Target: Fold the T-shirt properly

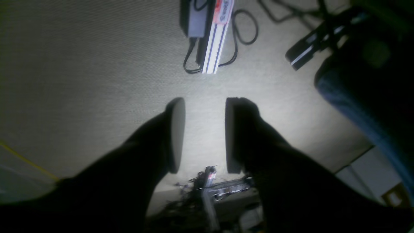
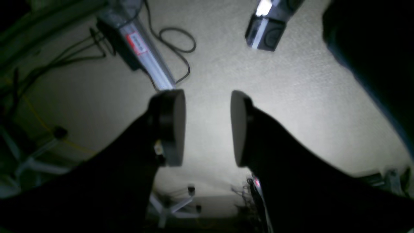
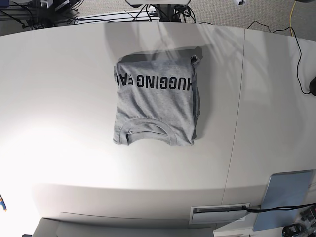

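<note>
The heather-grey T-shirt [image 3: 155, 101] lies folded into a compact rectangle on the white table [image 3: 59, 98], seen only in the base view. Its black "HUGGING FA" lettering faces up near the far edge and the ribbed neck lies at the near edge. Neither arm shows in the base view. In the left wrist view, my left gripper [image 1: 205, 134] is open and empty, facing a beige carpeted floor. In the right wrist view, my right gripper [image 2: 207, 127] is open and empty over the same kind of floor. The shirt is out of both wrist views.
A light-blue flat panel [image 3: 285, 197] lies at the table's near right corner beside a cable slot [image 3: 219, 213]. A seam [image 3: 237, 108] runs across the table right of the shirt. Cables and power bricks [image 1: 212, 32] lie on the floor, and so does a dark blue object [image 1: 365, 97].
</note>
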You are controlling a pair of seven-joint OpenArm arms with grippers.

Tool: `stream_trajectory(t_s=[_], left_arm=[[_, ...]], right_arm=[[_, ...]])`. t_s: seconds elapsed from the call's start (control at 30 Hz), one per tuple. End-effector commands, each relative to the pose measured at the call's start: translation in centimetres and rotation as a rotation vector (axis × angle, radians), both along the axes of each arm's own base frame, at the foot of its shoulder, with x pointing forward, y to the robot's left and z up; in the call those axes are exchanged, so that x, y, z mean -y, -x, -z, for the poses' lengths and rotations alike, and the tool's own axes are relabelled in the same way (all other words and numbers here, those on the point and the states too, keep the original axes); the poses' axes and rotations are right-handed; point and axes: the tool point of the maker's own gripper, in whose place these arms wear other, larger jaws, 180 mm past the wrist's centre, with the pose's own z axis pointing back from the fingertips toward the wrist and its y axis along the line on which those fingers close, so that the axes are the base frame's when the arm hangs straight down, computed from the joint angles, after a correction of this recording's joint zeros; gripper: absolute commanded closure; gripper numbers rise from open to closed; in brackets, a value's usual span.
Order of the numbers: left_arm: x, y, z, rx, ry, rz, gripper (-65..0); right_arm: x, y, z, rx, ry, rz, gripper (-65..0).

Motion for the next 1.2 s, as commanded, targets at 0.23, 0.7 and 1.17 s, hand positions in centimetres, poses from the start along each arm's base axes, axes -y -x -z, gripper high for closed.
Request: stream_trajectory(t_s=[0.23,0.7,1.17], left_arm=[[2.9,-5.0,1.9,0.046,0.025,0.011,-22.3],[5.9,-7.1,3.6,0.049,-0.03,0.007,-21.5],[6.0,-8.6,3.7,0.088,-0.045,0.028,-20.2]], right_arm=[[-1.7,-4.3,2.9,0.078,-0.032,-0.03,-23.1],[-6.2,-6.0,6.0,-0.038,-0.016,-0.353,-23.1],[-6.2,-6.3,6.4,-0.036,0.04,-0.317,-23.1]])
